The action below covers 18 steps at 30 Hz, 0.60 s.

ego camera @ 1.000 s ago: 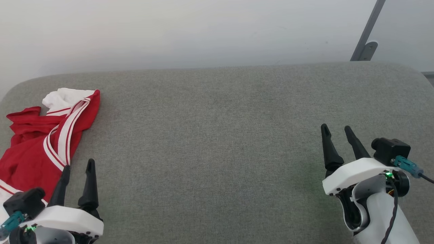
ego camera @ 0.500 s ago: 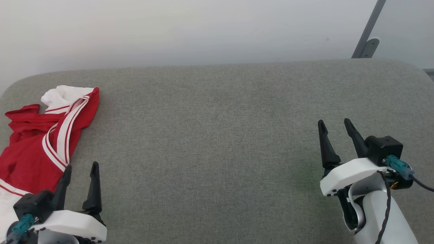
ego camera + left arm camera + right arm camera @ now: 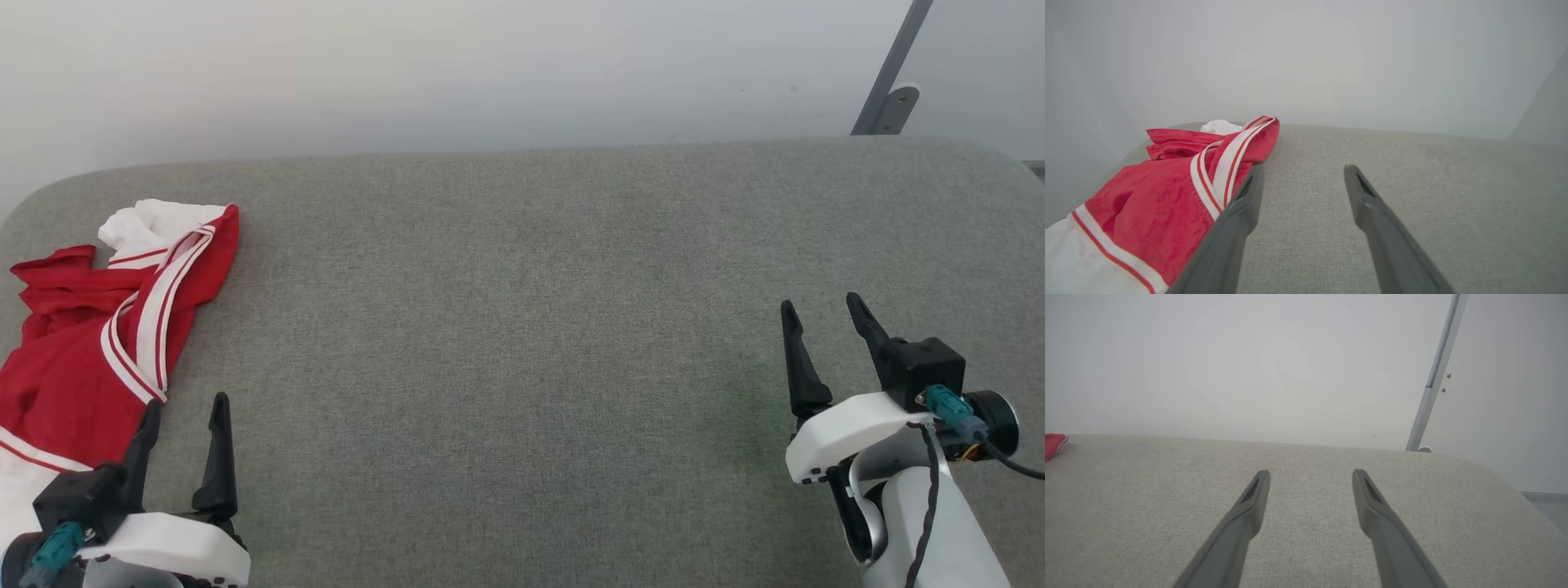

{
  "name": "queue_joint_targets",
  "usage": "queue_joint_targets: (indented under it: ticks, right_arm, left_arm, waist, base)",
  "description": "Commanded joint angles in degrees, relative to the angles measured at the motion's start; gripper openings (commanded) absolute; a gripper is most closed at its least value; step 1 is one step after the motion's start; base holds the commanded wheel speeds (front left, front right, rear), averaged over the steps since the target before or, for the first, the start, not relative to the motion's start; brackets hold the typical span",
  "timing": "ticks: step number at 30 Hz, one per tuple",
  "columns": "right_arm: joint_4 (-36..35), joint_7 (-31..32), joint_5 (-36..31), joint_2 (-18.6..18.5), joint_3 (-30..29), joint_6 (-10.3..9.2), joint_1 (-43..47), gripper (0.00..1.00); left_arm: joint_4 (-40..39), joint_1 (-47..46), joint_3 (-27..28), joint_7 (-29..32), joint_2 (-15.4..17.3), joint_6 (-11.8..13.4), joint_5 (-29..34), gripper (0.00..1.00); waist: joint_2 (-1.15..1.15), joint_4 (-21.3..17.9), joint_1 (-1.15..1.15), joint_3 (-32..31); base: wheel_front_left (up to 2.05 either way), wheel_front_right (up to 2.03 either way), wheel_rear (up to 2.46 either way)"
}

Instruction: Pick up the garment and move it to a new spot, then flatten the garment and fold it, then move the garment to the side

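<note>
Grey fabric covers the table (image 3: 522,327) before a plain white wall (image 3: 408,73). At its left end the garment (image 3: 98,343) lies crumpled, so pick-up, flattening, folding and setting aside all appear left to do. The left end effector (image 3: 185,404) hovers just beside the striped trim, fingers spread and empty; the right end effector (image 3: 820,304), likewise spread, is well apart. Nothing seems to block the way; a grey post (image 3: 890,73) stands behind the far right corner.

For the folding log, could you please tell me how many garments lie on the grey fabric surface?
1. A red soft-fabric jersey with white sleeves and striped trim lies at the left end of the grey fabric surface, beside the left gripper; part runs out of view.
</note>
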Motion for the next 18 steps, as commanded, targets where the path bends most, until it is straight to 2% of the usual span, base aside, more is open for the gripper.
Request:
queue_joint_targets:
  ticks: [1, 10, 18]
  right_arm:
    - [-0.14, -0.71, -1.63, -0.18, -0.11, 0.32, 0.04, 1.0]
    - [-1.52, -1.92, -4.72, -0.14, -0.85, 0.35, 1.21, 1.0]
    - [-3.05, -2.87, -6.35, -0.15, -0.69, 0.34, 2.38, 1.0]
  left_arm:
    - [0.04, 0.3, 0.07, -0.58, 0.51, -0.24, 1.66, 1.0]
    - [0.66, -0.05, 1.46, -1.72, 0.25, -0.44, 1.91, 1.0]
    - [0.68, 0.05, -0.42, -2.78, 1.48, -0.44, 3.14, 1.0]
  waist:
    - [0.0, 0.01, 0.0, 0.04]
    - [0.0, 0.19, 0.0, 0.25]
    - [0.0, 0.22, 0.0, 0.53]
  base:
    - [0.0, 0.0, 0.0]
    - [0.0, 0.0, 0.0]
    - [0.0, 0.0, 0.0]
